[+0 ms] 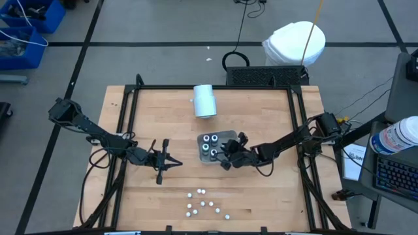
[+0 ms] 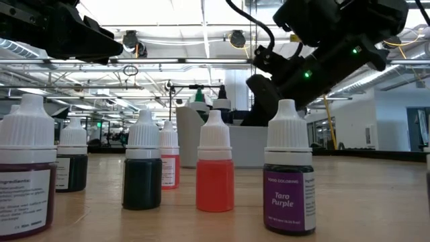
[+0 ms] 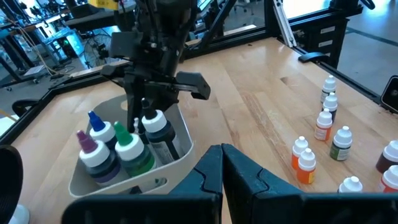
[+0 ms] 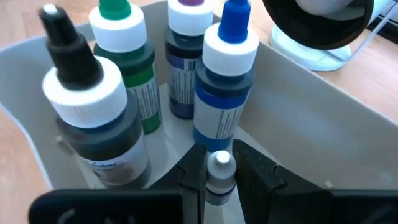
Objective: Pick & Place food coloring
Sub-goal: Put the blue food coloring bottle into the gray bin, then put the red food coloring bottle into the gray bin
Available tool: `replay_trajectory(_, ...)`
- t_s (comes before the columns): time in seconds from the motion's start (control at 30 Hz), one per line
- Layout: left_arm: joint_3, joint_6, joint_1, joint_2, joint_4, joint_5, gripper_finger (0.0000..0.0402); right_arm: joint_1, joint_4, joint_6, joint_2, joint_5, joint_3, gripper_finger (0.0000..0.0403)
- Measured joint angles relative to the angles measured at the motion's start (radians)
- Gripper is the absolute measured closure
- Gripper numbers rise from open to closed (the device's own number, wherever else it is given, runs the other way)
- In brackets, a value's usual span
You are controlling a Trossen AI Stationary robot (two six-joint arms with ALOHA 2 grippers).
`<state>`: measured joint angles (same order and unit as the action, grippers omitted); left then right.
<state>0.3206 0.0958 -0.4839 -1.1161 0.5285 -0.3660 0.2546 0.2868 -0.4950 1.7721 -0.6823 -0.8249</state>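
Note:
A grey tray (image 1: 225,135) holds four dark bottles with white caps (image 4: 221,93), topped black, green, purple and blue. Several small white-capped food coloring bottles (image 1: 206,203) stand upright on the wood near the table's near edge and fill the foreground of the low view (image 2: 215,168). My right gripper (image 1: 228,156) hangs over the tray's right side, part open around one small bottle (image 4: 219,167). My left gripper (image 1: 177,163) is shut and touches nothing. It hovers left of the tray, pointing at it (image 3: 221,163). My right gripper has a small white-capped bottle between its two fingers (image 4: 194,177). The fingers sit on either side of its cap (image 4: 217,186). They reach down from above into the tray, beside the blue-topped bottle. The fingers hide whether the bottle's base rests on the tray floor.
A larger white cylinder (image 1: 204,101) lies on the table beyond the tray. A black frame (image 1: 297,117) runs around the wooden tabletop. Bare wood lies between the tray and the group of small bottles (image 3: 323,124).

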Motion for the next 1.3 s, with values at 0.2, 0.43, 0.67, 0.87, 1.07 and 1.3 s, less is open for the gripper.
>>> replay_trajectory(0.2,0.000,0.000,0.000,0.000,0.000,0.000,0.0392,0.000,0.076,0.041,0.000,0.002,0.032,0.0334)
replay_trajectory(0.43,0.000,0.000,0.000,0.000,0.000,0.000,0.0392,0.000,0.106,0.092,0.000,0.031,0.033,0.0318)
replay_trajectory(0.67,0.000,0.005,0.000,0.000,0.006,0.000,0.0392,0.000,0.133,0.159,0.000,0.033,0.033,0.0315)
replay_trajectory(0.87,0.000,-0.017,0.000,0.000,0.007,-0.001,0.0392,0.000,0.157,0.197,0.000,0.070,0.033,0.0301)
replay_trajectory(1.07,0.000,-0.028,0.000,0.000,0.007,-0.001,0.0392,0.000,0.158,0.194,0.000,0.085,0.033,0.0283)
replay_trajectory(1.3,0.000,-0.029,0.000,0.000,0.007,-0.001,0.0392,0.000,0.158,0.194,0.000,0.085,0.033,0.0278)
